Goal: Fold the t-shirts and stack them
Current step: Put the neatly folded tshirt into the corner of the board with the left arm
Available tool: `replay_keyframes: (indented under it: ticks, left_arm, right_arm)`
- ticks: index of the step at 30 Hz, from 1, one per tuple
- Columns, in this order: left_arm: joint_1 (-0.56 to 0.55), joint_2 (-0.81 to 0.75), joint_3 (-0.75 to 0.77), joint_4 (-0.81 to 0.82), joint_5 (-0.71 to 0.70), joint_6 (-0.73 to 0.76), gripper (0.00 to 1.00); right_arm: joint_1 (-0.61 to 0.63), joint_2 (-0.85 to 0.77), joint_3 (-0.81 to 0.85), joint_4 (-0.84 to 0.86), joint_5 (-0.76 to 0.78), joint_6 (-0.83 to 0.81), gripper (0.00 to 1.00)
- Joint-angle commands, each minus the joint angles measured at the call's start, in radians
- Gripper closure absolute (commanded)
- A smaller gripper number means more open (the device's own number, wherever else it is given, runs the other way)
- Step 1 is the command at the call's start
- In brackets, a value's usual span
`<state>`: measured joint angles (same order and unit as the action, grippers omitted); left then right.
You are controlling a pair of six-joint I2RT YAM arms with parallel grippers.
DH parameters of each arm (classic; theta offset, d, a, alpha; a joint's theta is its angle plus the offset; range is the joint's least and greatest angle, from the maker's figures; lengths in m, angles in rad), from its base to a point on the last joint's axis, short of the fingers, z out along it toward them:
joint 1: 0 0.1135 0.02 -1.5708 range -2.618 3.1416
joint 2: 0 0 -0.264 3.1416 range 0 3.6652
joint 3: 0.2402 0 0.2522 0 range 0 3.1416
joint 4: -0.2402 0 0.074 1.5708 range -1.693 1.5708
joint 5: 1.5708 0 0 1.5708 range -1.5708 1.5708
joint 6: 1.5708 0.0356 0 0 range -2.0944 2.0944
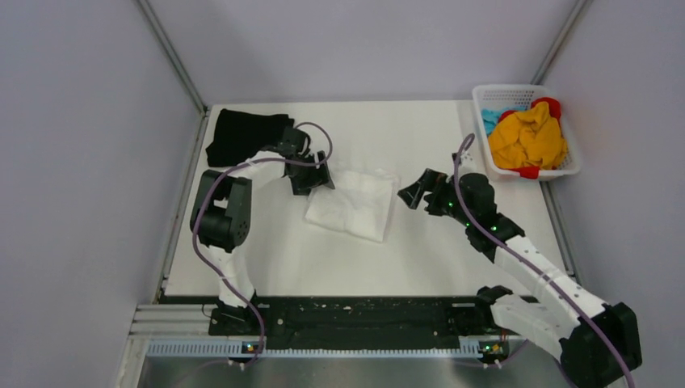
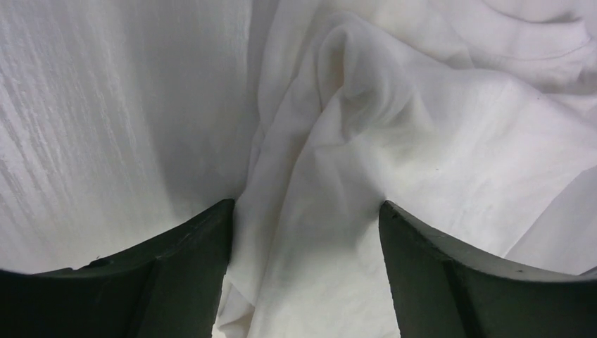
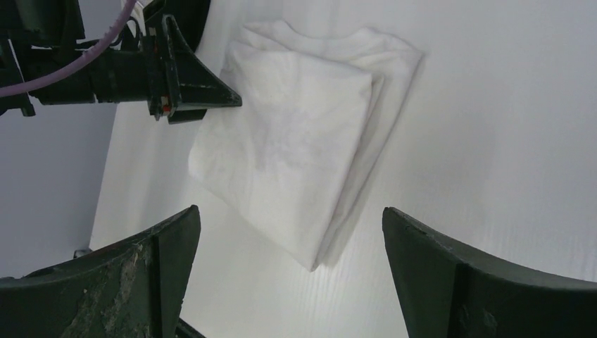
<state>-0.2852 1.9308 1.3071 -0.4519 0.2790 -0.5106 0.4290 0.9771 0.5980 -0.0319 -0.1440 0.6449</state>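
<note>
The white t-shirt (image 1: 351, 204) lies folded into a rough rectangle at mid-table. In the right wrist view the white t-shirt (image 3: 296, 141) shows layered edges along its right side. The black t-shirt (image 1: 238, 133) lies folded in the back left corner. My left gripper (image 1: 311, 178) is low over the white shirt's left edge. In its own view the left gripper (image 2: 306, 205) is open, its jaws wide with rumpled white cloth (image 2: 394, 141) lying between them. My right gripper (image 1: 412, 194) hovers just right of the shirt. It (image 3: 290, 211) is open with nothing between its fingers.
A white lattice basket (image 1: 517, 89) stands at the back right corner with yellow (image 1: 529, 141), red and blue cloth inside. The table (image 1: 420, 259) is white, with grey walls close on both sides. The left arm's purple cable (image 1: 315, 129) loops near the black shirt.
</note>
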Motion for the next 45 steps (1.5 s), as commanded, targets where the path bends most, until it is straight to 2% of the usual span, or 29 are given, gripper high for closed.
replay_keyframes:
  ticks: [1, 4, 9, 12, 15, 18, 21, 24, 28, 32, 35, 41, 45]
  left_arm:
    - [-0.054, 0.036, -0.054, 0.014, -0.022, -0.032, 0.27]
    - [-0.113, 0.069, -0.030, -0.037, -0.124, -0.062, 0.39]
    - [-0.217, 0.141, 0.054, -0.165, -0.334, -0.116, 0.49]
    - [-0.248, 0.188, 0.120, -0.240, -0.441, -0.142, 0.66]
    - [-0.273, 0.225, 0.208, -0.327, -0.616, -0.153, 1.00]
    - [-0.273, 0.249, 0.307, -0.380, -0.771, -0.110, 1.00]
    - [-0.246, 0.245, 0.380, -0.379, -0.831, -0.034, 1.00]
    - [-0.206, 0.210, 0.408, -0.302, -0.875, 0.085, 1.00]
    - [-0.136, 0.173, 0.446, -0.182, -0.865, 0.298, 1.00]
    - [-0.054, 0.176, 0.543, -0.168, -0.906, 0.402, 1.00]
    - [-0.013, 0.159, 0.577, -0.115, -0.883, 0.483, 1.00]
    - [0.021, 0.133, 0.594, -0.016, -0.936, 0.663, 1.00]
    - [0.033, 0.140, 0.661, -0.027, -0.940, 0.732, 1.00]
  right_arm:
    - [-0.005, -0.126, -0.023, -0.112, 0.106, -0.028, 0.01]
    - [-0.005, -0.174, -0.031, -0.142, 0.131, -0.034, 0.01]
    - [-0.005, -0.212, -0.034, -0.167, 0.141, -0.043, 0.01]
    - [-0.006, -0.223, -0.034, -0.177, 0.169, -0.052, 0.01]
    - [-0.005, -0.228, -0.036, -0.189, 0.195, -0.059, 0.01]
    - [-0.005, -0.232, -0.032, -0.208, 0.227, -0.068, 0.01]
    - [-0.005, -0.239, -0.036, -0.212, 0.257, -0.074, 0.01]
    - [-0.005, -0.242, -0.036, -0.219, 0.272, -0.082, 0.01]
    - [-0.005, -0.244, -0.039, -0.224, 0.302, -0.085, 0.01]
    - [-0.004, -0.252, -0.046, -0.230, 0.359, -0.084, 0.01]
    - [-0.006, -0.254, -0.049, -0.231, 0.373, -0.085, 0.01]
    - [-0.005, -0.255, -0.040, -0.242, 0.385, -0.090, 0.01]
    - [-0.006, -0.266, -0.045, -0.244, 0.400, -0.091, 0.01]
